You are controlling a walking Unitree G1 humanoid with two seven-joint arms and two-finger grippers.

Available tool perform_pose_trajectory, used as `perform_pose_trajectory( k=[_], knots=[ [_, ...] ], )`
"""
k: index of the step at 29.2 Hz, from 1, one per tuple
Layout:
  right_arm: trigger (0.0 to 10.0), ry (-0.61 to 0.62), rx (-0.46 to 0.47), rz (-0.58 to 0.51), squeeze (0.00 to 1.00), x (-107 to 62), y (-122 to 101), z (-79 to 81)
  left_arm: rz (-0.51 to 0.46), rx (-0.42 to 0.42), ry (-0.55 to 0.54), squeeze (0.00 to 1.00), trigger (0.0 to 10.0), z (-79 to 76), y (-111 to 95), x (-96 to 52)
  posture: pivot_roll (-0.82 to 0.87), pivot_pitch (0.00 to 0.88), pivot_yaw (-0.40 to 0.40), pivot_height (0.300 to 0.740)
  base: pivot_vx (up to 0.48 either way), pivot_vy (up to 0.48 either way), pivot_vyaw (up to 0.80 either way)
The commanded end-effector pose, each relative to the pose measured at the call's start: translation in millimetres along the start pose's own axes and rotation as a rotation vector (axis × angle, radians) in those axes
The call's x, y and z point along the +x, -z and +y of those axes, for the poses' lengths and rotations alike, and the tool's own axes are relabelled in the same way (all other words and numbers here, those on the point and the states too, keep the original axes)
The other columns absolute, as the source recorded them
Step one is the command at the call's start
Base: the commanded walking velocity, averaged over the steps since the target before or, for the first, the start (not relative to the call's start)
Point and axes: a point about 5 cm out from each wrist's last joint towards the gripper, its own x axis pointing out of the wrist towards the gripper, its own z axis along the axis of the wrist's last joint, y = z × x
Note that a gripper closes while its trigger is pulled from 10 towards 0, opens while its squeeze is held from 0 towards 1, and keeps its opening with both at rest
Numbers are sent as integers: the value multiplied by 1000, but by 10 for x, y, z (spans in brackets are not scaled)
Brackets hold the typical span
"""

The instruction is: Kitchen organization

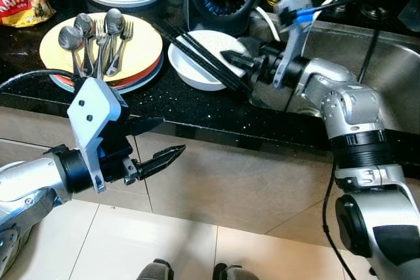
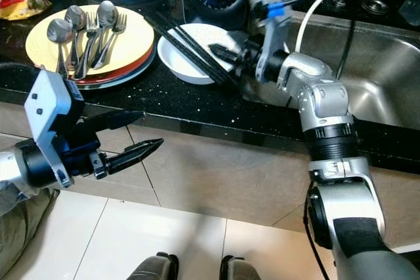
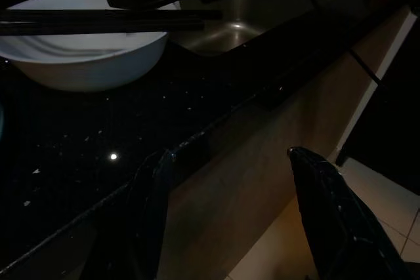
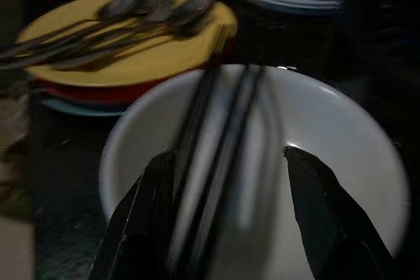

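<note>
**Chopsticks lying across the white bowl, right gripper hovering over them**

The chopsticks [image 1: 203, 57], several black sticks lying side by side, are resting across the rim of one white bowl [image 1: 197, 73] on the black counter [image 1: 197, 113].

Going from the robot's left: the left gripper [image 1: 163, 157] is hanging in front of the counter's edge, a little above the level of the worktop, with its silver forearm reaching in from the left and its two black fingers pointing right. The fingers are standing apart with nothing between them, as the left wrist view makes plain. Behind this gripper, on the counter, a stack of plates [image 1: 141, 63] is sitting with a yellow one on top and red and blue rims showing beneath. A bunch of cutlery [image 1: 98, 40] is lying on it: three spoons and at least two forks can be made out.

Further right, the right gripper [image 2: 220, 50] is reaching over the bowl, its arm bending up from the lower right and then turning left across the sink [image 1: 387, 77] edge. Its fingers [image 4: 141, 218] are spread, one on each side of the chopsticks, directly above the bowl; whether they are touching the sticks cannot be told. The plate stack is lying just beyond the fingertips.
</note>
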Motion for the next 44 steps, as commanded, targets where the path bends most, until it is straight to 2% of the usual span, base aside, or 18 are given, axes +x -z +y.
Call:
perform_pose_trajectory(
  k=[1, 2, 6, 9, 19, 32, 40, 43, 44],
  knots=[
    [10000, -21, -8, 29, 0, 32, -33, 19, -7, 2, 19, 0, 10000, -56, -2, 13, 153, 184, -102, 740, 0, 0, 0],
    [10000, -25, -2, 58, 0, 115, -63, 28, -8, 0, 18, 0, 10000, -68, 2, 15, 152, 188, -105, 740, 0, 0, 0],
    [10000, -29, 5, 75, 0, 156, -75, 34, -9, -1, 17, 0, 10000, -76, 2, 15, 154, 192, -108, 740, 0, 0, 0],
    [10000, -30, 17, 131, 0, 199, -60, 34, -10, -5, 15, 0, 10000, -88, 3, 14, 152, 198, -109, 740, 0, 0, 0],
    [10000, 11, -1, 215, 0, 211, -35, -12, -11, -11, 17, 0, 10000, -99, 8, 18, 143, 200, -112, 740, 0, 0, 0],
    [10000, 17, 40, 166, 0, 209, -139, -46, -16, -12, 19, 0, 10000, -94, 4, 37, 139, 196, -111, 740, 0, 0, 0],
    [10000, 4, 109, 74, 0, 190, -299, -86, -18, -12, 19, 0, 10000, -94, 4, 41, 140, 194, -112, 740, 0, 0, 0],
    [10000, 41, 103, 72, 0, 181, -317, -131, -18, -12, 19, 0, 10000, -94, 5, 44, 140, 194, -113, 740, 0, 0, 0],
    [10000, 85, 60, 104, 0, 179, -290, -166, -18, -12, 19, 0, 10000, -95, 5, 45, 138, 193, -114, 740, 0, 0, 0]
  ],
)
